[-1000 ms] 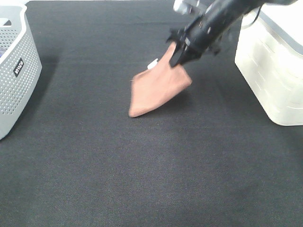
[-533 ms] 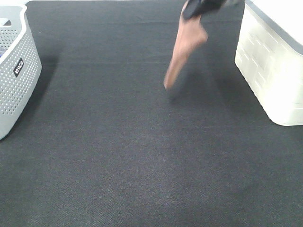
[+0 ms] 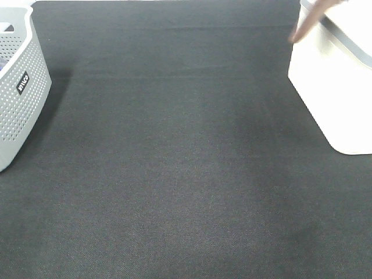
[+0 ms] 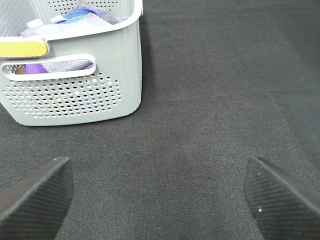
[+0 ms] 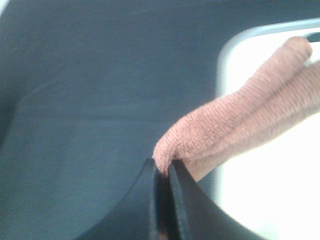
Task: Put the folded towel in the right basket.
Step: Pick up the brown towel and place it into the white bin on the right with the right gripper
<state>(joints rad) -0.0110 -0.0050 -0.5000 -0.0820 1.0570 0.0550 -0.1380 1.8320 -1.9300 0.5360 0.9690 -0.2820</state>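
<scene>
Two baskets: you have one at each side edge of the high view, well apart.
Left basket (image 3: 20, 87): grey and perforated, at the upper left of the frame; your left wrist camera shows clothes (image 4: 80, 20) heaped inside it.
Left gripper (image 4: 157, 197): released, fingers (image 4: 35, 195) spread wide over bare cloth, near the grey basket.
Table cloth (image 3: 174, 163): black, filling the middle of the frame.
Folded towel (image 3: 303, 28): pinkish-brown, a blurred tip at the upper right of the frame, off the cloth, against a white corner.
Right gripper (image 5: 165, 172): clenched on one end of the towel (image 5: 240, 125), which reaches across a pale rim.
Right basket (image 3: 334, 99): white, at the right edge.
</scene>
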